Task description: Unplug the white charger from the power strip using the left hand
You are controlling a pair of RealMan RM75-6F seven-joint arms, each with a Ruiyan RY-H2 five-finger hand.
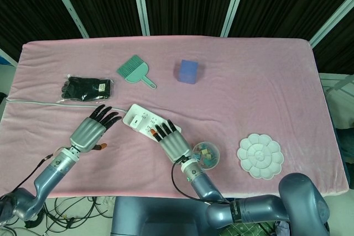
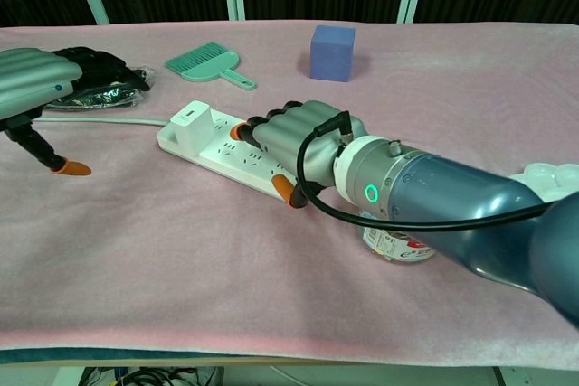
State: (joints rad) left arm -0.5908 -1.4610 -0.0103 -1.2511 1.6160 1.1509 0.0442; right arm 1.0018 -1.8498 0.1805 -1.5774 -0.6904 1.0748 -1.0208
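The small white plastic charger cube (image 2: 191,124) stands plugged into the left end of the white power strip (image 1: 145,123), left of the table's middle, about halfway back. Rigid, light and smooth, it probably wants a pinch on opposite side faces. The left hand (image 1: 91,127) hovers nearby, fingers spread, empty. The right hand (image 2: 289,144) presses flat on the strip.

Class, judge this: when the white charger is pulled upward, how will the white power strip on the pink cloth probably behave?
The white power strip looks rigid, so it should not bend. It may lift with the white charger, though the right hand resting on it should resist that. Its grey cable looks slack, so it would hardly restrain it.
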